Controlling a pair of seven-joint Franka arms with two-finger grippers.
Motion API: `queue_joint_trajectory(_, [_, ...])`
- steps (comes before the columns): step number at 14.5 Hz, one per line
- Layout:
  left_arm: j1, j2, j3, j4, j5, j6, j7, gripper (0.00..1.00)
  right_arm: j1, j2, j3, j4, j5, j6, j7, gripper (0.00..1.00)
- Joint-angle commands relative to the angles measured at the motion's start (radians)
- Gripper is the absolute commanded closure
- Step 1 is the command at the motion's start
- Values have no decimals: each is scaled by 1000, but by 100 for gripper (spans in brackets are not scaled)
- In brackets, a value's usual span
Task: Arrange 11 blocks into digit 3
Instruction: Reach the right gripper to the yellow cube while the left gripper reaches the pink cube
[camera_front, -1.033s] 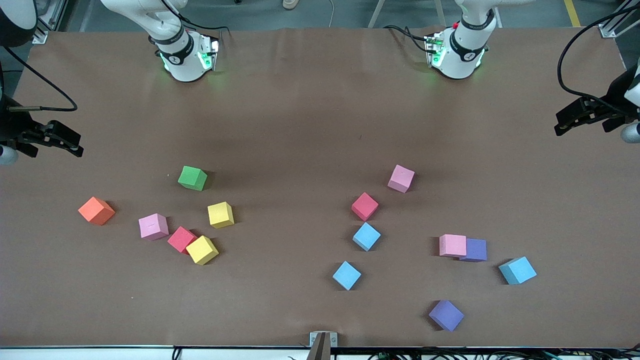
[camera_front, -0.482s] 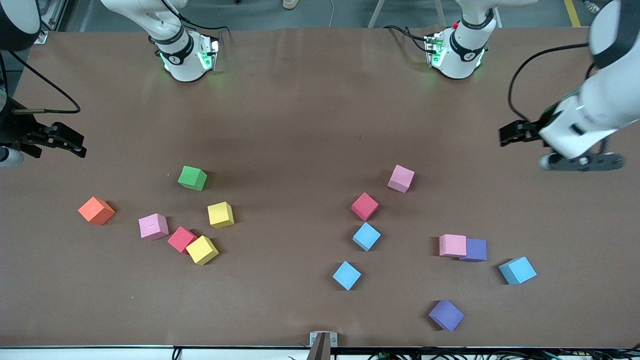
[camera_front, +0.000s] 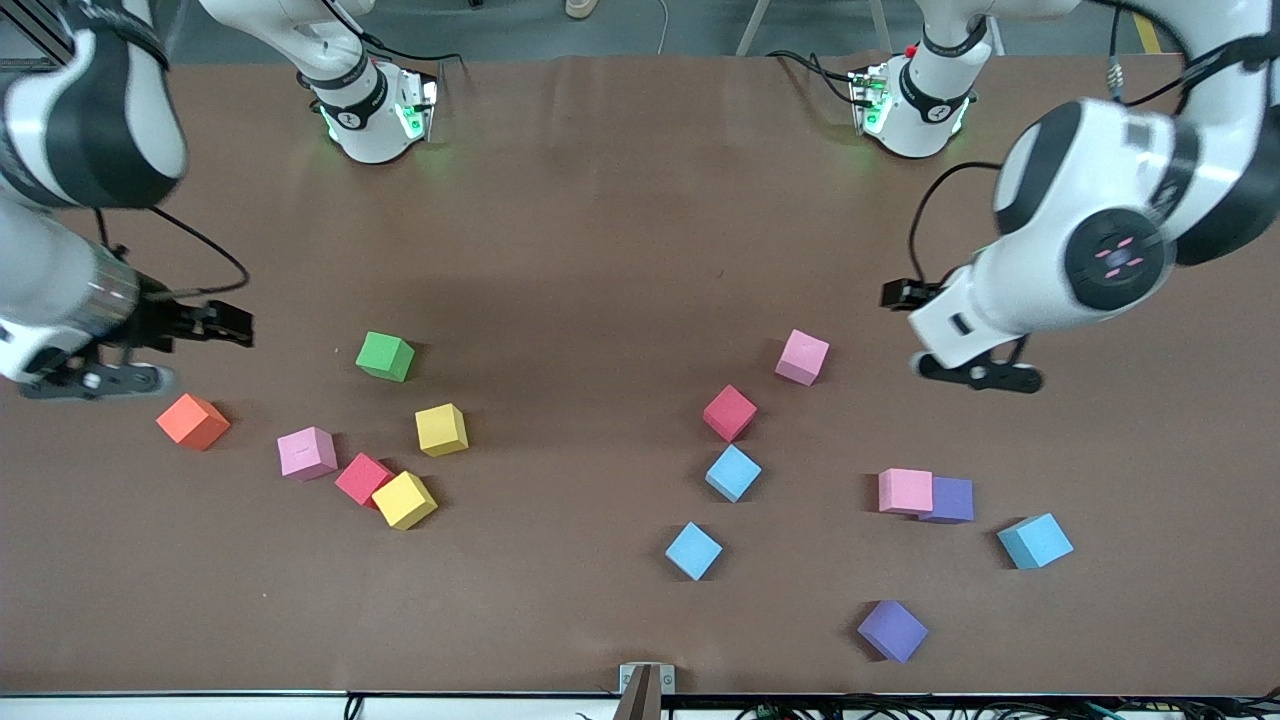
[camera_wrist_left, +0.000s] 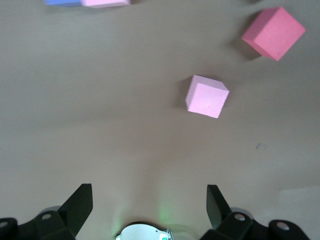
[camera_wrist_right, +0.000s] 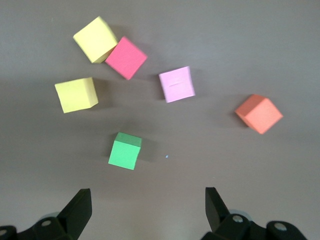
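14 foam cubes lie loose on the brown table (camera_front: 620, 250), none of them joined into a figure.

Toward the right arm's end sit 6: a green cube (camera_front: 384, 356), an orange cube (camera_front: 193, 421), a pink cube (camera_front: 306, 453), a yellow cube (camera_front: 441, 429), and a red cube (camera_front: 362, 478) touching a second yellow cube (camera_front: 404, 500) that lies a little nearer the front camera.

Toward the left arm's end sit 8: a second pink cube (camera_front: 802, 357), a second red cube (camera_front: 729, 412) nearer the camera than it, then a light blue cube (camera_front: 733, 472) and a second light blue cube (camera_front: 693, 550) nearer again. A third pink cube (camera_front: 905, 491) touches a purple cube (camera_front: 950, 500), with a third light blue cube (camera_front: 1035, 540) close by and a second purple cube (camera_front: 892, 630) nearest the camera.

Over bare table beside the second pink cube hangs the left gripper (camera_wrist_left: 149, 206), fingers spread wide and empty; its wrist view shows that cube and the second red cube ahead of the fingers. The right gripper (camera_wrist_right: 146, 206) is over the table between the green and orange cubes, fingers likewise wide apart with nothing between them. In its wrist view the green cube lies closest to the fingers.
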Motion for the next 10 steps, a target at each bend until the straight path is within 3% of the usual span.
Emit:
queue_joint_trajectory(1, [-30, 49, 1, -37, -9, 66, -7, 0, 56, 47, -3, 1, -4, 13, 14, 0])
queue_joint_trajectory(10, [-117, 267, 1, -78, -2, 275, -62, 0, 168, 314, 0, 3, 80, 331, 89, 0])
